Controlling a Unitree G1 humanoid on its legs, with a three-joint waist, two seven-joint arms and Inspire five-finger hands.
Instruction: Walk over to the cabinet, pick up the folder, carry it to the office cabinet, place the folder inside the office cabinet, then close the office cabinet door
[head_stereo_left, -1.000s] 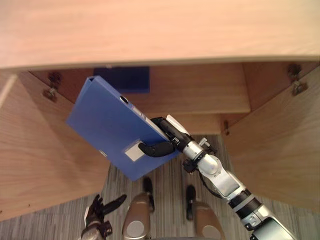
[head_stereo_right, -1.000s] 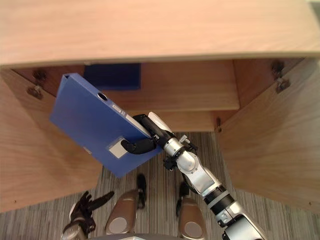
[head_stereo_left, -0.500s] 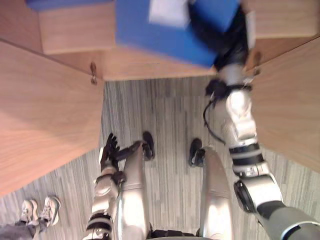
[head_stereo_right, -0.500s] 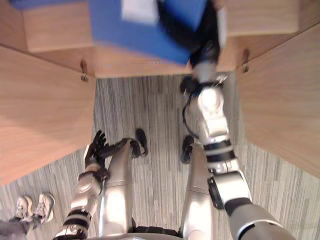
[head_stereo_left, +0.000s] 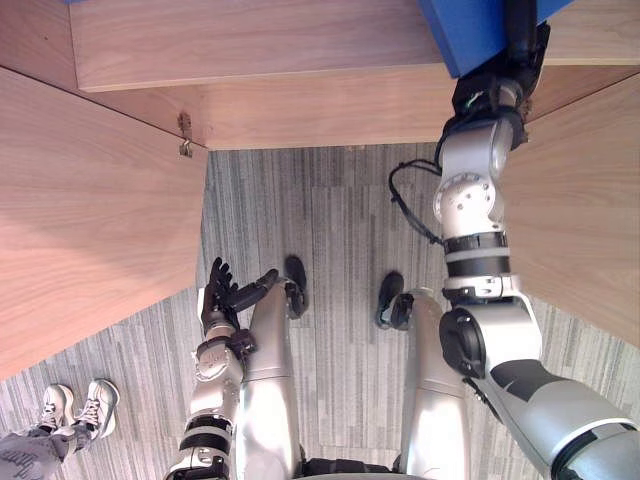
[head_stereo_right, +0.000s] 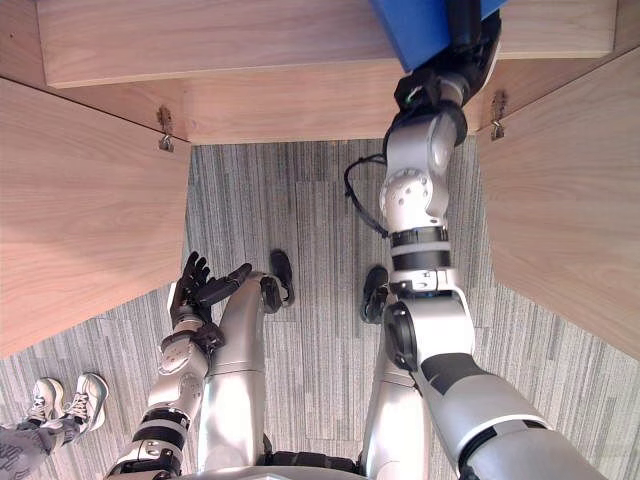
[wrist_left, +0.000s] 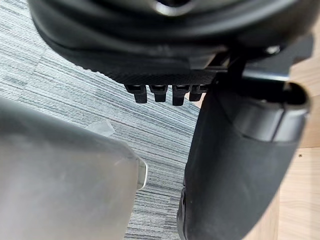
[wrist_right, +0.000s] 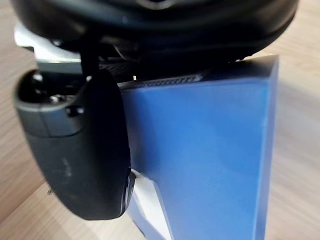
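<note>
The right robot hand (head_stereo_left: 521, 38) is raised at the far right, in the mouth of the wooden cabinet (head_stereo_left: 300, 110), and it grips a blue folder (head_stereo_left: 470, 30). In the right wrist view its thumb (wrist_right: 85, 150) is pressed across the folder's flat blue face, just beside a white label (wrist_right: 145, 192), while the fingers are hidden behind the folder. The part of the folder that shows overlaps the front edge of the cabinet's shelf (head_stereo_left: 250, 40); whether it rests on the shelf cannot be told. Both cabinet doors stand open, the left door (head_stereo_left: 90, 200) swung out to the left with a metal hinge (head_stereo_left: 185, 135) at its far corner, and the right door (head_stereo_left: 590, 200) swung out to the right. Between them lies a grey striped carpet floor (head_stereo_left: 330, 220). The left robot hand (head_stereo_left: 225, 295) hangs low at the near left, well apart from the folder, with its fingers (wrist_left: 160, 92) straight and spread, holding nothing. At the near left corner a person's light shoes (head_stereo_left: 75, 410) stand on the carpet.
</note>
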